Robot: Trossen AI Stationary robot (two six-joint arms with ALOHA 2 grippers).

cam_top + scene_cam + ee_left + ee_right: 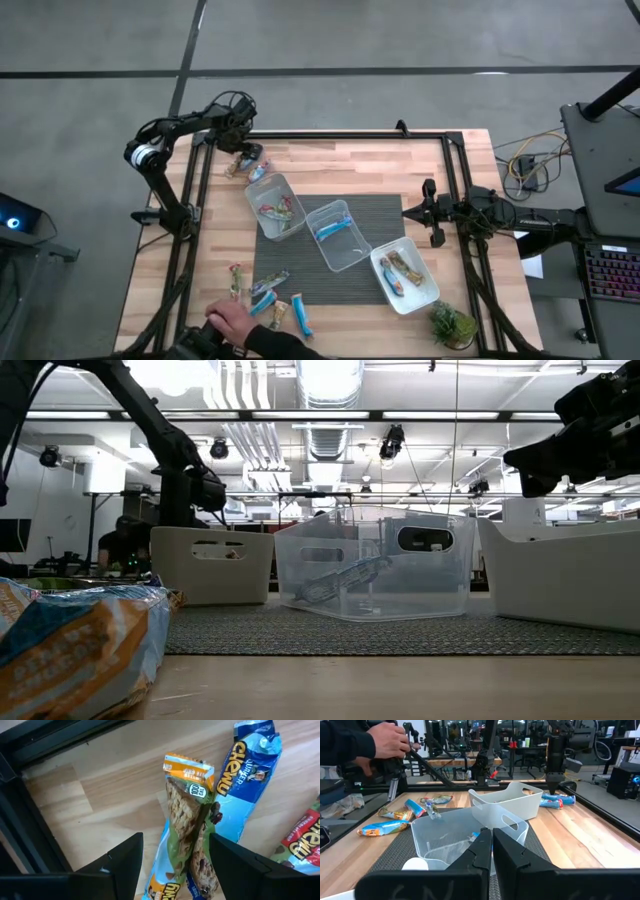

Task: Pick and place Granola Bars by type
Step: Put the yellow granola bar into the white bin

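Observation:
At the table's far left corner my left gripper point(243, 153) points down, open, over a small heap of Granola Bars. Its fingers stand on either side of a green-and-orange bar point(192, 815) without touching it. That bar lies on the wood across another wrapper, beside a blue bar point(250, 780) and a red-printed bar point(305, 840). More bars point(268, 288) lie near the table's near left edge. My right gripper point(491, 837) waits shut and level at the table's right side point(432, 212).
Three tubs point(276, 205) point(338, 233) point(404, 275) stand in a slanting row on the dark mat, each with bars inside. A person's hand point(232, 320) rests by the near-left bars. A small plant point(452, 325) stands at the near right. The black frame rail point(45, 740) runs close by the left gripper.

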